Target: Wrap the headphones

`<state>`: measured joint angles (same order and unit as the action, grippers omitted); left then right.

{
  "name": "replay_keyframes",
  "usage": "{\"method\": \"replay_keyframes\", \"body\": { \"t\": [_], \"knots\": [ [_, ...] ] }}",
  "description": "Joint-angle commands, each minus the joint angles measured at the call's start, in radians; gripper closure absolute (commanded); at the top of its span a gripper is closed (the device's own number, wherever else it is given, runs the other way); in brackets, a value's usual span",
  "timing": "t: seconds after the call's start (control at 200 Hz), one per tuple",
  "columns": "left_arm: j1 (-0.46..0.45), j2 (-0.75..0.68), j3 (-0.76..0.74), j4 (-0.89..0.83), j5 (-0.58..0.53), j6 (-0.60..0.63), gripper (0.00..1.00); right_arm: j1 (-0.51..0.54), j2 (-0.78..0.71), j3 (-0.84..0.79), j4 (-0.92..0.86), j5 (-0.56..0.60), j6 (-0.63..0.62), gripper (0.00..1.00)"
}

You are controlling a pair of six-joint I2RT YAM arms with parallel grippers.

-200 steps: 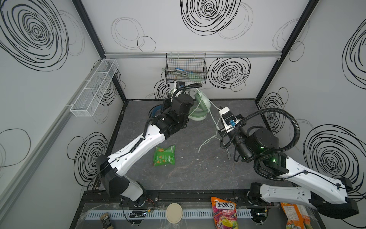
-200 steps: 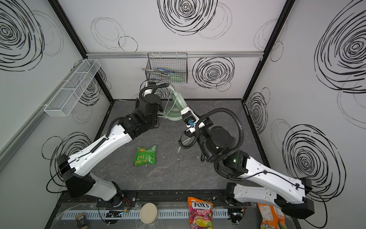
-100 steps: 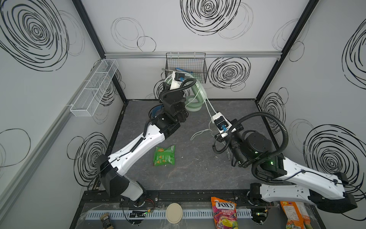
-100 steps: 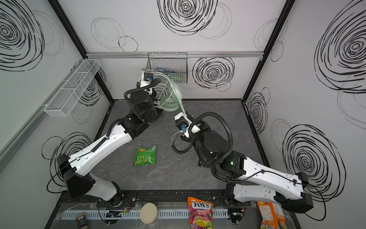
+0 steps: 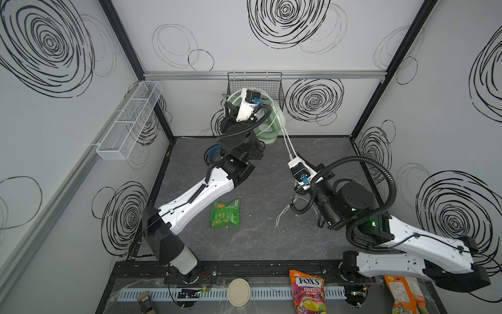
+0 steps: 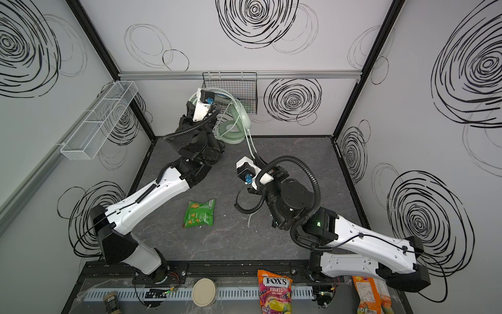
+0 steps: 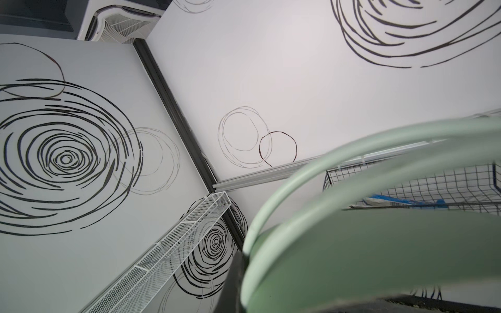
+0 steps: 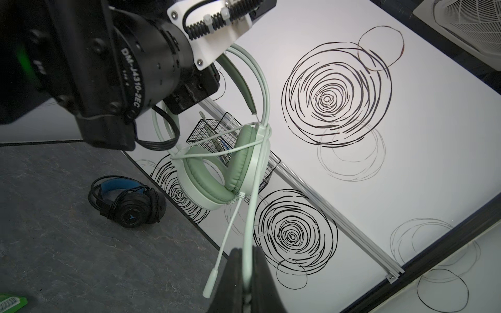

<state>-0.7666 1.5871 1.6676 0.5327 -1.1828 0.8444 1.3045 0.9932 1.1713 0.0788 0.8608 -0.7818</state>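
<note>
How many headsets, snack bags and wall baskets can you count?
Headsets: 2 (mint headset, black headset)
Snack bags: 3 (green bag, FOX'S bag, orange bag)
Wall baskets: 2 (white basket, black basket)
Total: 7

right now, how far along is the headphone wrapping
Looks done: the black over-ear headset with blue-lined headband lies on the grey table, its black cable apparently coiled around it. In hand: the left gripper holds the mint green headset aloft, the right gripper pinches its pale cable, a few turns already cross the ear cups. Left: winding the slack tail.
</note>
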Motion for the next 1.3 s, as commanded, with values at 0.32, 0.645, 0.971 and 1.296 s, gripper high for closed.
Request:
{"method": "replay_keyframes", "body": {
  "t": [0.32,0.645,0.971,1.296],
  "knots": [
    [-0.001,-0.068,0.248,-0.838,0.218,-1.018,1.00,0.031,0.036,-0.005,0.146,-0.090,0.145,0.90],
    [0.020,-0.107,0.272,-1.036,0.489,-1.368,1.00,-0.018,0.006,-0.105,0.218,-0.113,0.241,0.89],
    [0.092,-0.144,0.251,-1.044,0.646,-1.488,1.00,-0.051,-0.061,-0.223,0.209,-0.161,0.356,0.85],
    [0.108,-0.131,0.302,-1.056,0.776,-1.568,1.00,-0.256,-0.136,-0.300,0.199,-0.348,0.660,0.78]
  ]
}}
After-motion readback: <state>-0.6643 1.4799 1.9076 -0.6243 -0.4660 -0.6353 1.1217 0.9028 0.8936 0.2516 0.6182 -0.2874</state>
